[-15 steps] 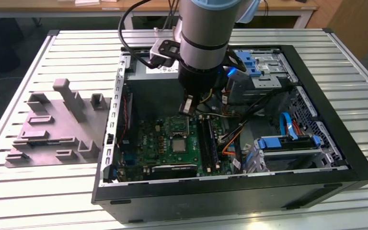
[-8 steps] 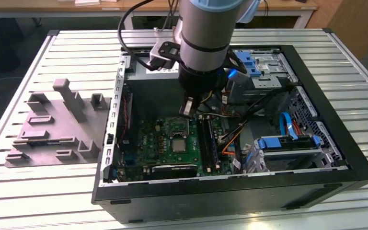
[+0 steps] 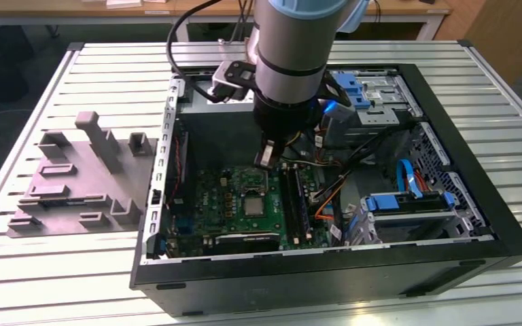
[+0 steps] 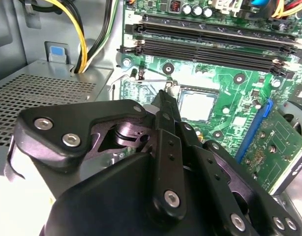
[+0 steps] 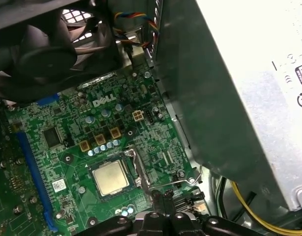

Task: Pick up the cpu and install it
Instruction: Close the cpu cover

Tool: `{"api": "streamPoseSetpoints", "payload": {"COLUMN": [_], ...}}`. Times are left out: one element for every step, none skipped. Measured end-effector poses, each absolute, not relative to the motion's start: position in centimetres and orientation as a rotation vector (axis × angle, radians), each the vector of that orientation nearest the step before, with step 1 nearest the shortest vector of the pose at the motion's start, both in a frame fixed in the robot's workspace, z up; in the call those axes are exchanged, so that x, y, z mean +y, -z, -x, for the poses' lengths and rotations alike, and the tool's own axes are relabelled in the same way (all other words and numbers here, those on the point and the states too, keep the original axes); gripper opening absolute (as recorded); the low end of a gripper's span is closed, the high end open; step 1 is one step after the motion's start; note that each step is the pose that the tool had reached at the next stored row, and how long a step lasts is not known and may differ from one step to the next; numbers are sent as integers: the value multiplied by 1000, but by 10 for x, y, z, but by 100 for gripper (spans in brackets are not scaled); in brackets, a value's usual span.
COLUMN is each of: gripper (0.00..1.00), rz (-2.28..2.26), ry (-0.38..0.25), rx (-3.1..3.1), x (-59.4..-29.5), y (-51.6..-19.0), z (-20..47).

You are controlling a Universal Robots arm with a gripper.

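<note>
In the exterior view, a grey moulded fixture [image 3: 79, 180] lies on the slatted table [image 3: 25, 272] at about 9 o'clock from the open computer case [image 3: 478, 204]. Inside the case, the green motherboard [image 3: 234, 210] lies flat, and the cpu [image 3: 253, 206] sits in its socket near the board's middle, silvery top up. The gripper [image 3: 268, 161] hangs from the arm just above the board, at about 12 o'clock from the cpu and apart from it. Blue-handled drive brackets [image 3: 406, 204] stand at 3 o'clock.

In the first wrist view the cpu [image 5: 110, 177] lies square in the socket, with the metal latch lever [image 5: 178, 183] beside it. In the second wrist view the fingers [image 4: 166, 123] stand pressed together with nothing between them, their tips short of the cpu [image 4: 196, 105]; long black memory slots [image 4: 210, 46] run beyond.
</note>
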State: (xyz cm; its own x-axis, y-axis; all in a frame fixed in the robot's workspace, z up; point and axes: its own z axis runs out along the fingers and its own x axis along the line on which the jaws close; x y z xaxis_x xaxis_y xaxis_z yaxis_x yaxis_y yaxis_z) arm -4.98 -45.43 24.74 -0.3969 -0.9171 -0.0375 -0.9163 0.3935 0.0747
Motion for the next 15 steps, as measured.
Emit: {"api": "streamPoseSetpoints", "payload": {"gripper": [11,11,11,11,11,11,11,11,11,11,11,11,11,11,11], "rz": [-1720,-1719,-1719,-1719,-1718,-1718,-1717,-1716,-1715,-1715,-1715,-1714,-1714,-1713,-1713], "ry": [128,127,125,122,120,117,113,109,104,99,94,89,83,78,74], "rx": [-2614,-2613,-2612,-2611,-2611,-2610,-2609,-2607,-2605,-2603,-2601,-2599,-2597,-2595,-2593], "x": [-455,-455,-455,-455,-456,-456,-456,-456,-456,-456,-456,-457,-457,-457,-458], "y": [-247,-247,-247,-247,-247,-247,-247,-247,-247,-247,-247,-247,-247,-247,-247], "z": [50,50,50,50,50,50,50,50,50,51,51,51,51,51,51]}}
